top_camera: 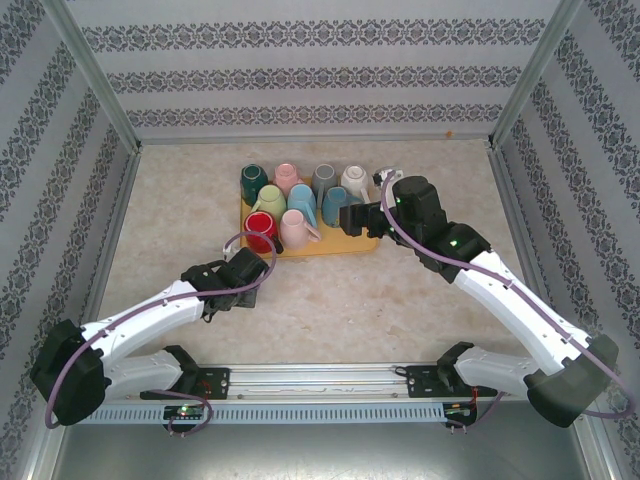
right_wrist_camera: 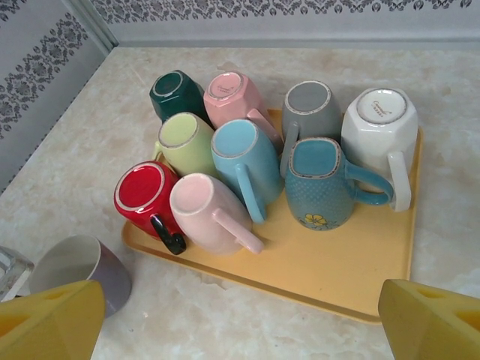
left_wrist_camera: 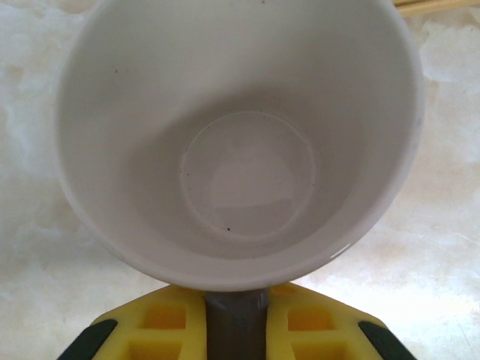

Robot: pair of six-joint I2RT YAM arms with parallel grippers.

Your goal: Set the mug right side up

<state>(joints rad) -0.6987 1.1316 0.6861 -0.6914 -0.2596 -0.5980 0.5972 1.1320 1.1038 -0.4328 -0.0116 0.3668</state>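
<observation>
A grey-purple mug (right_wrist_camera: 82,271) with a white inside (left_wrist_camera: 240,142) is off the tray, on the left near the tray's front corner. Its mouth faces up and towards the left wrist camera. My left gripper (left_wrist_camera: 236,300) is shut on its grey handle (left_wrist_camera: 236,324), which sits between the yellow fingers (left_wrist_camera: 161,322). In the top view the left gripper (top_camera: 245,270) is just in front of the tray's left corner. My right gripper (right_wrist_camera: 240,330) hovers open in front of the tray, with nothing between its yellow fingers (right_wrist_camera: 49,322).
A yellow tray (right_wrist_camera: 322,270) at the back middle of the table (top_camera: 340,300) carries several mugs standing upside down, among them red (right_wrist_camera: 142,196), pink (right_wrist_camera: 206,211), light blue (right_wrist_camera: 241,157) and white (right_wrist_camera: 379,127). Patterned walls close in three sides.
</observation>
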